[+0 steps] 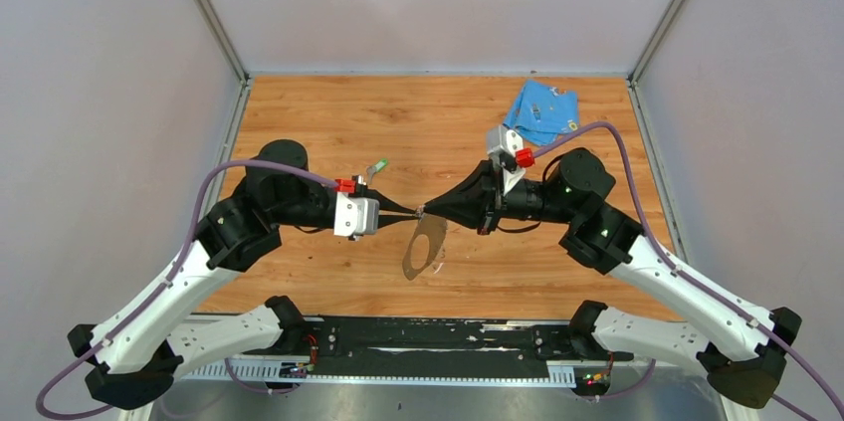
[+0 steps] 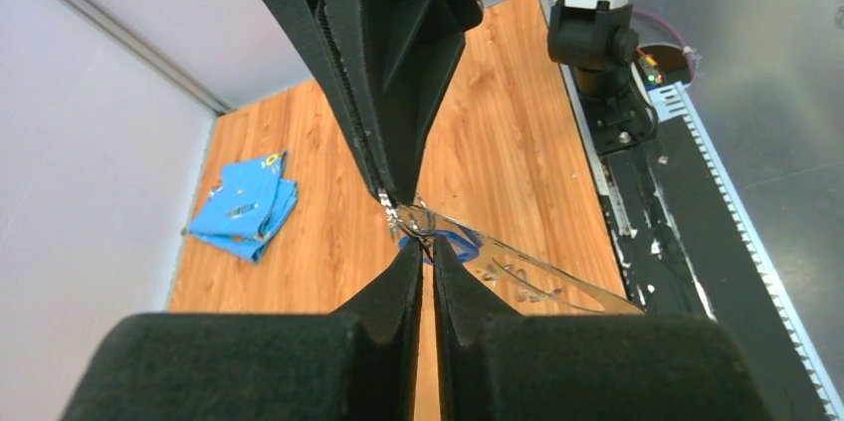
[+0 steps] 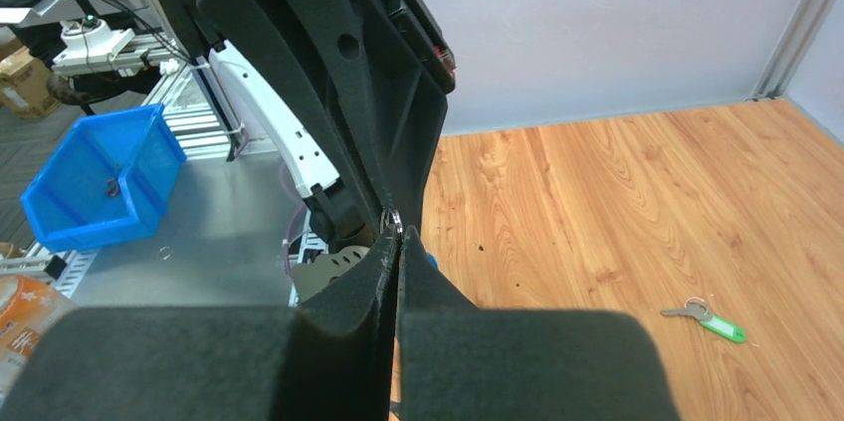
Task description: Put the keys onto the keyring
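My two grippers meet tip to tip above the middle of the table. The right gripper (image 1: 425,209) (image 3: 398,234) is shut on the top of the keyring (image 1: 407,264) (image 2: 572,282), a small wire ring, with a flat piece of clear plastic hanging below the tips. The left gripper (image 1: 415,212) (image 2: 428,247) is shut at the same spot. It seems to pinch the small wire ring of the blue-headed key (image 2: 460,240), whose head shows just behind its fingertips. The green-headed key (image 1: 379,166) (image 3: 719,324) lies loose on the wood behind the left wrist.
A light-blue cloth (image 1: 542,110) (image 2: 242,207) lies crumpled at the back right of the wooden table (image 1: 328,122). Grey walls close in the table on three sides. A blue bin (image 3: 100,177) stands off the table beyond the near edge.
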Action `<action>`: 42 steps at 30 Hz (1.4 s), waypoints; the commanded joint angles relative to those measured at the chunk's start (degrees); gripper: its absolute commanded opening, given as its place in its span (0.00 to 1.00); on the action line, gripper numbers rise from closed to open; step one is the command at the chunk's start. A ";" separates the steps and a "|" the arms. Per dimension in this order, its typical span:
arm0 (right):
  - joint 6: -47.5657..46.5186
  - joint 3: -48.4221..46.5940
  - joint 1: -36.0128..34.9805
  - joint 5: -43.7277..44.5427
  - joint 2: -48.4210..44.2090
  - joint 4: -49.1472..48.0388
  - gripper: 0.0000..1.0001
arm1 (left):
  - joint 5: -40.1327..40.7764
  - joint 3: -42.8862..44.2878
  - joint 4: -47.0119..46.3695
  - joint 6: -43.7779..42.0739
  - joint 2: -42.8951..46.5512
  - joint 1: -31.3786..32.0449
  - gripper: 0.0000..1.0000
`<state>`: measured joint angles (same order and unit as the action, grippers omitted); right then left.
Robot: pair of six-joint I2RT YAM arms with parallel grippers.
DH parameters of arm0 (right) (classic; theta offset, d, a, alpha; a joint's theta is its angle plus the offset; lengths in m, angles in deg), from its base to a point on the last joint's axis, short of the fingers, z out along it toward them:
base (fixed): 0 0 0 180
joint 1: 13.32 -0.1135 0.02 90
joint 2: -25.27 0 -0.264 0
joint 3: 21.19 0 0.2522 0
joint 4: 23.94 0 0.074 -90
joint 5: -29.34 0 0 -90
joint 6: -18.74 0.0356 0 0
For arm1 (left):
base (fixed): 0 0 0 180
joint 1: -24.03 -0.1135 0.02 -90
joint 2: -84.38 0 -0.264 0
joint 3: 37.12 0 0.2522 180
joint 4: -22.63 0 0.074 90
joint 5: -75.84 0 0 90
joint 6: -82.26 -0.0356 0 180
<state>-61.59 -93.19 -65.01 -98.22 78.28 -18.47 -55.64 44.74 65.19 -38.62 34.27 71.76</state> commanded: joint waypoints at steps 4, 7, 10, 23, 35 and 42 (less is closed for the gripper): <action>4.23 4.46 0.62 7.33 -3.42 -9.54 0.00 | -2.91 -1.76 -0.81 -0.36 0.56 1.38 0.25; 4.69 5.35 0.62 8.32 -4.12 -10.13 0.00 | -2.67 -2.27 -0.82 -0.99 1.44 1.37 0.36; 5.20 5.67 0.62 8.09 -4.00 -10.48 0.00 | -2.14 -2.16 -0.90 -1.23 1.77 1.36 0.42; 7.33 8.38 0.62 3.70 -4.68 -15.33 0.00 | 7.77 1.23 -6.62 13.81 0.69 1.32 0.50; 6.64 6.76 0.62 1.46 -4.03 -14.26 0.00 | 2.70 3.21 -3.25 14.76 -2.12 1.32 0.36; 5.52 6.50 0.62 1.87 -4.28 -13.41 0.00 | 3.97 3.19 -1.81 15.34 -2.33 1.32 0.26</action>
<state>-54.81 -84.93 -65.01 -95.60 74.74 -29.75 -52.27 46.62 61.86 -24.56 32.08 72.63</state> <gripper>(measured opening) 0.007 0.274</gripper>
